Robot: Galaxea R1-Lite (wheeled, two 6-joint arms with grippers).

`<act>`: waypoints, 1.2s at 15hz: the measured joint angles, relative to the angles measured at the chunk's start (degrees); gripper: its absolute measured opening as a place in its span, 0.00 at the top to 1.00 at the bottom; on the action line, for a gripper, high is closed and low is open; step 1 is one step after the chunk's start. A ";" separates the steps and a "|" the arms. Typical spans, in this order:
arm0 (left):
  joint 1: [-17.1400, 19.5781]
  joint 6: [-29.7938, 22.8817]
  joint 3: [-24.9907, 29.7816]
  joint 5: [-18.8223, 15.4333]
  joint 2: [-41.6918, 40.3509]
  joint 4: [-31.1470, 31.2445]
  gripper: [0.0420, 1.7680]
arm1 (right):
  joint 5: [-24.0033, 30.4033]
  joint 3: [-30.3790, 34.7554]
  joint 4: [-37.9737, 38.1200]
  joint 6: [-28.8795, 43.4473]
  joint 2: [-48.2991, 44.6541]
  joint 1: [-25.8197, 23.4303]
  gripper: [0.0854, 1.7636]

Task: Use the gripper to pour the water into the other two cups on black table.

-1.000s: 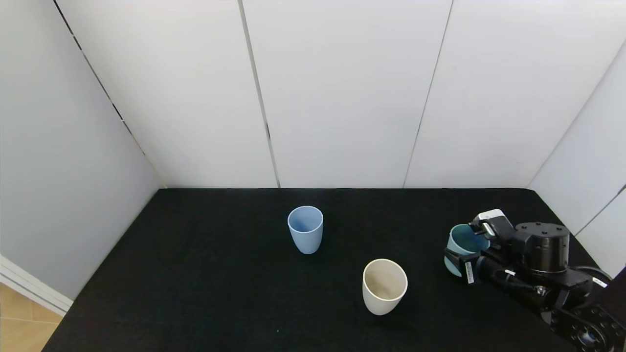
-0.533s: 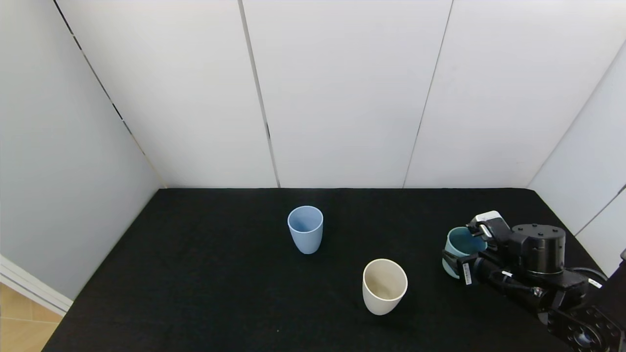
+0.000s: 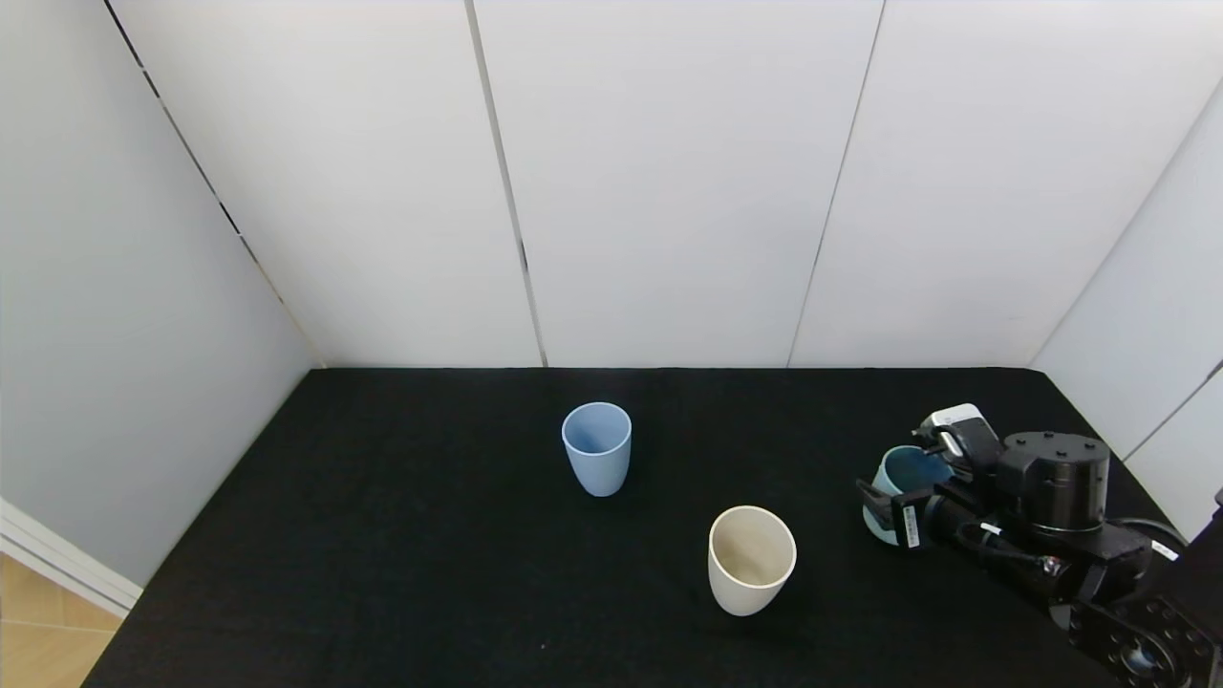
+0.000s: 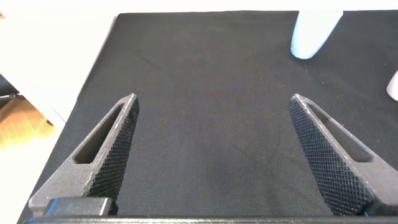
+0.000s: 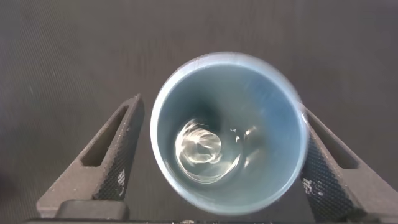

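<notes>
Head view: my right claw sits low over the right side of the black tabletop, its two fingers on either side of the teal-green cup. The cup stands upright on the cloth.

Right wrist view: the right claw looks straight down into the teal-green cup, whose rim fills the space between the fingers. One finger lies against the cup wall or just beside it; the other shows a thin dark sliver of cloth next to the rim. The claw is not pinching the cup, only bracketing it. Water glints at the bottom of the cup.

The two receiving cups stand upright and well apart from the right claw, both to its left. The cream-white cup is the nearer one, slightly closer to me than the claw. The light blue cup is beyond it, further left and further from me.

Left wrist view: my left claw is spread wide above bare black tabletop, holding nothing. The base of the light blue cup appears ahead of it and to one side, well apart.
</notes>
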 joint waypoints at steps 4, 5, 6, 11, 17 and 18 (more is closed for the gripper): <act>0.02 0.00 0.00 0.00 0.00 0.00 0.03 | -0.66 -1.90 0.09 -0.33 -3.72 -0.06 0.08; 0.02 0.00 0.00 -0.02 0.00 0.00 0.03 | -0.71 -2.32 0.63 -0.55 -5.28 -0.06 0.08; 0.00 0.00 0.00 -0.02 0.00 0.00 0.03 | -0.79 -2.54 1.82 -0.91 -7.16 -0.11 0.07; 0.00 0.02 0.00 0.00 0.00 0.00 0.03 | -6.47 -2.78 10.72 -1.55 -19.98 -0.11 0.05; 0.00 0.00 0.00 -0.02 0.00 0.00 0.03 | -9.59 3.17 23.26 -2.90 -41.69 -0.26 0.04; 0.00 0.02 0.00 -0.02 0.00 0.00 0.03 | -10.61 4.61 25.53 -3.19 -45.89 -0.22 0.04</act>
